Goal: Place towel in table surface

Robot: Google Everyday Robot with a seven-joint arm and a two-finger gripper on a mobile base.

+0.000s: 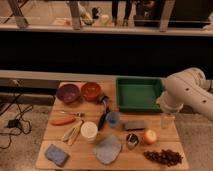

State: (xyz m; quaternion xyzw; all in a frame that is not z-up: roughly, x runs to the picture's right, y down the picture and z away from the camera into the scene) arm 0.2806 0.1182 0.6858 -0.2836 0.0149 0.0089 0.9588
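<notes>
The towel (107, 149), a pale grey-blue cloth, lies flat on the tan wooden table surface (80, 161) near its front edge, just right of the white cup (89, 131). My white arm (187, 95) comes in from the right. The gripper (167, 120) hangs below it over the table's right edge, in front of the green tray. It is well to the right of the towel and holds nothing that I can see.
A green tray (138, 93) stands at the back right. A purple bowl (67, 93) and a red bowl (91, 91) are at the back left. A blue sponge (56, 154), a dark grey block (134, 125), an apple (149, 136), dark berries (162, 157), a carrot (62, 120) and a blue cup (113, 118) lie around.
</notes>
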